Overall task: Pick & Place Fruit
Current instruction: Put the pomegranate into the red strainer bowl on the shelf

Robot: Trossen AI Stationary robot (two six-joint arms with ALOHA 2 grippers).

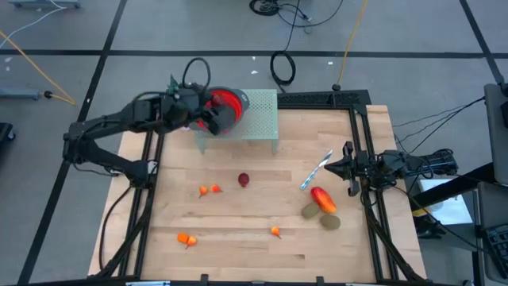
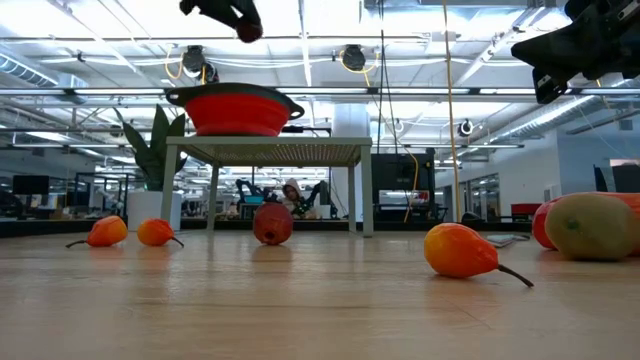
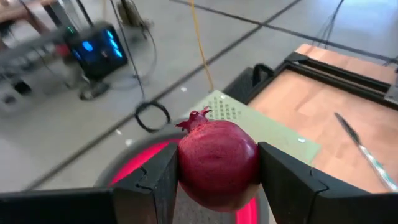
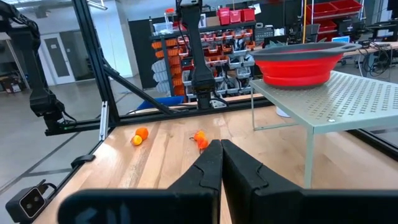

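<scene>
Place step: a dark red fruit (image 3: 217, 162) is pinched in the left claw (image 3: 217, 177) above the red bowl (image 1: 230, 102) on the green stand (image 1: 262, 119). Release over the bowl is called for next. The right claw (image 4: 221, 163), pressed together, waits at the tabletop's (image 1: 262, 238) right edge.

A grey concrete floor (image 1: 159, 24), crossed by dark seam lines, is spreading around the light wooden butcher-block table (image 1: 254, 238). Yellow and black cables (image 1: 282, 67) are trailing and coiling over it. Across the room, long white ceiling lights (image 2: 330, 20) are shining under steel beams, and glass partitions are lining the far side. A green leafy plant in a white pot (image 2: 150, 165) is standing beyond the table. Metal shelving stacked with red and orange storage bins (image 4: 230, 43) is filling the back wall beside black frame posts (image 4: 93, 68).
</scene>
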